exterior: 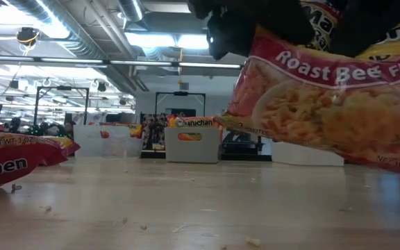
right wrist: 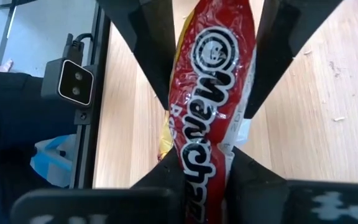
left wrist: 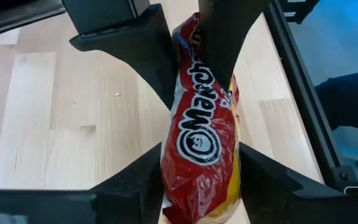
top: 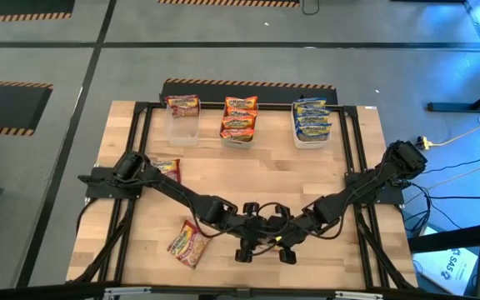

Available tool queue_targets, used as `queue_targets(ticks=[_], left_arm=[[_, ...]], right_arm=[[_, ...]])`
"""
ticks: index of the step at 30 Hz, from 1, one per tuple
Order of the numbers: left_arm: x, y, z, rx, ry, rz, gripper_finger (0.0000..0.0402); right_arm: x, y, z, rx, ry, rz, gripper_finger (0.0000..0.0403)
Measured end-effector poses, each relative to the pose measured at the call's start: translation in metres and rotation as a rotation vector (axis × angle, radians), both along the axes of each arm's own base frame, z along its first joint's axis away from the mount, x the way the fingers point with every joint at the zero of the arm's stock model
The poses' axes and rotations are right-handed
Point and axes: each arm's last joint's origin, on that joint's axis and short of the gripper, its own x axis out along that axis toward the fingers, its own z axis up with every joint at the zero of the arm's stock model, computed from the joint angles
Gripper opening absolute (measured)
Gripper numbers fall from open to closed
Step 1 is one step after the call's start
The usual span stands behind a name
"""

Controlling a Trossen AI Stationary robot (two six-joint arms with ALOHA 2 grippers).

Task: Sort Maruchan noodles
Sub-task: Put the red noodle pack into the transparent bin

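Meeting at six o'clock on the worktop (top: 248, 175), the left gripper (left wrist: 197, 130) is still part open around, and the right gripper (right wrist: 207, 102) pinches, one red Roast Beef packet (exterior: 325, 111) held off the wood, likely a handover before sorting. Three clear tubs (top: 183, 127) line the twelve o'clock edge by flavour: a pink packet (top: 182, 105), orange packets (top: 240, 117), blue packets (top: 312, 118); stack counts are unclear. Two loose packets (top: 188, 242) lie at seven and nine o'clock.
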Motion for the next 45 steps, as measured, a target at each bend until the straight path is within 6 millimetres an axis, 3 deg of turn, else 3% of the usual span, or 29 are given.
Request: queue_targets(ticks=[10,14,20,28,34,39,45], left_arm=[[0.001,0.0,0.001,0.0,-0.013,0.003,0.0119],[0.001,0.0,0.001,-0.009,-0.011,-0.009,0.0096],[0.001,0.0,0.001,0.0,-0.008,-0.023,0.0105],[-0.001,0.001,-0.004,0.015,0.011,-0.017,0.0191],[0.008,0.0,-0.032,0.0,0.046,-0.035,0.0235],[0.011,-0.003,-0.04,-0.009,0.053,-0.046,0.0225],[0.012,-0.002,-0.04,-0.007,0.047,-0.046,0.0164]], right_arm=[[-0.001,0.001,0.0,0.039,0.023,0.035,0.0182],[-0.002,0.001,0.003,0.057,0.025,0.04,0.0209],[-0.005,0.0,0.003,0.061,0.06,0.036,0.0209],[-0.004,-0.001,0.004,0.033,0.034,0.021,0.0205],[-0.003,0.0,0.005,0.03,0.009,0.032,0.0205],[-0.003,0.0,0.005,0.03,0.011,0.033,0.0205],[-0.004,0.005,0.008,0.068,0.036,0.071,0.0205]])
